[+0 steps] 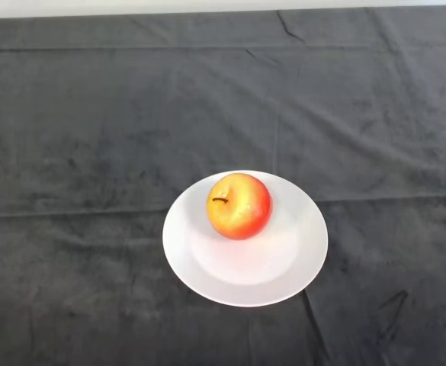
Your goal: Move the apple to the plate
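Note:
A red and yellow apple (239, 206) with a short dark stem sits upright on a white round plate (283, 267), a little toward the plate's far side. The plate lies on the dark cloth near the middle of the table, slightly toward the front.
The dark cloth (93, 137) covers the whole table and has shallow creases. The table's far edge runs along the top of the view.

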{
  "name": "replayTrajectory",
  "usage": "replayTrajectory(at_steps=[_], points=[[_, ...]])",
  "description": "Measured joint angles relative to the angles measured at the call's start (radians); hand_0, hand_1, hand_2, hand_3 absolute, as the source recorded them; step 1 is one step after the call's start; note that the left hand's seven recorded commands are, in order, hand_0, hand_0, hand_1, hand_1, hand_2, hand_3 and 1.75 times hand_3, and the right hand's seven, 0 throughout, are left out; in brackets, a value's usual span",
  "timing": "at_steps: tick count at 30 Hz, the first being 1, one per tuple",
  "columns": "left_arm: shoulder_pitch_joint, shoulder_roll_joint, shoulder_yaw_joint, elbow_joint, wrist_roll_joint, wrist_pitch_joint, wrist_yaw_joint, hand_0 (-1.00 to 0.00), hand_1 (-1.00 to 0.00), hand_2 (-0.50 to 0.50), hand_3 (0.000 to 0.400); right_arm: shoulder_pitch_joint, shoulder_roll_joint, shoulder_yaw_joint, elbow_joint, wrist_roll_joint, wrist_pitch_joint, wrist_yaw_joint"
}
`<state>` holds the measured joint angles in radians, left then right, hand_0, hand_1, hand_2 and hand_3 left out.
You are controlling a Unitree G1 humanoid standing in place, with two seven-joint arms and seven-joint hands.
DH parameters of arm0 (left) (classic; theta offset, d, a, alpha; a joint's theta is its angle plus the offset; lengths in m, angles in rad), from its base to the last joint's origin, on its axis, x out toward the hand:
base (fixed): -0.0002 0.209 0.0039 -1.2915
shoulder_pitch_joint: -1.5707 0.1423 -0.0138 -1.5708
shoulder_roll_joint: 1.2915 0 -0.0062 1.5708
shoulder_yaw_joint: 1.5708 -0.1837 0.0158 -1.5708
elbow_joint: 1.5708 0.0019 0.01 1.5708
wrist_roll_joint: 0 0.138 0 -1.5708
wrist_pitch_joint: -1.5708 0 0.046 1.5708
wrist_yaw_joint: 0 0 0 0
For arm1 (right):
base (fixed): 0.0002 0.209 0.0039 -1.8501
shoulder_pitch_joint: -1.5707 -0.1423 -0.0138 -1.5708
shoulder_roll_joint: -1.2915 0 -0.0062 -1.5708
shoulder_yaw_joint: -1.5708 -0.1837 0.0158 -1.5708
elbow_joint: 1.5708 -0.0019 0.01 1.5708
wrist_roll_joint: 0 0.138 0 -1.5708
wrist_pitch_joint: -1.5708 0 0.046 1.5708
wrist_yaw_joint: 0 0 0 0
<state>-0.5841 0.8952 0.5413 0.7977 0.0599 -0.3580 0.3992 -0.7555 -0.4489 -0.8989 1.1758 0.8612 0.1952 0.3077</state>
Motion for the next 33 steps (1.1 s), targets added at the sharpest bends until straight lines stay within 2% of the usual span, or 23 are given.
replayTrajectory(at_steps=[8, 13, 16, 22, 25, 33], points=[[-0.002, 0.0, 0.038, -0.014, -0.035, 0.008, 0.063, 0.0, 0.0, 0.0, 0.0, 0.0, 0.0, 0.0002, 0.0, 0.0, 0.0, 0.0], [0.005, -0.012, 0.07, -0.096, -0.045, 0.021, 0.078, 0.0, 0.0, 0.0, 0.0, 0.0, 0.0, 0.0002, 0.0, 0.0, 0.0, 0.0], [0.02, -0.015, 0.072, -0.136, -0.056, 0.021, 0.078, 0.0, 0.0, 0.0, 0.0, 0.0, 0.0, 0.0001, 0.0, 0.0, 0.0, 0.0001], [0.034, -0.018, 0.084, -0.148, -0.076, 0.022, 0.077, 0.0, 0.0, 0.0, 0.0, 0.0, 0.0, 0.0001, 0.0, 0.0, 0.0, 0.0001], [0.063, -0.019, 0.101, -0.165, -0.077, 0.032, 0.076, 0.0, 0.0, 0.0, 0.0, 0.0, 0.0, -0.0007, 0.0, 0.0, 0.0, 0.0001], [0.064, -0.047, 0.106, -0.165, -0.078, 0.067, 0.076, 0.0, 0.0, 0.0, 0.0, 0.0, 0.0, -0.0003, 0.0, 0.0, 0.0, 0.0001]])
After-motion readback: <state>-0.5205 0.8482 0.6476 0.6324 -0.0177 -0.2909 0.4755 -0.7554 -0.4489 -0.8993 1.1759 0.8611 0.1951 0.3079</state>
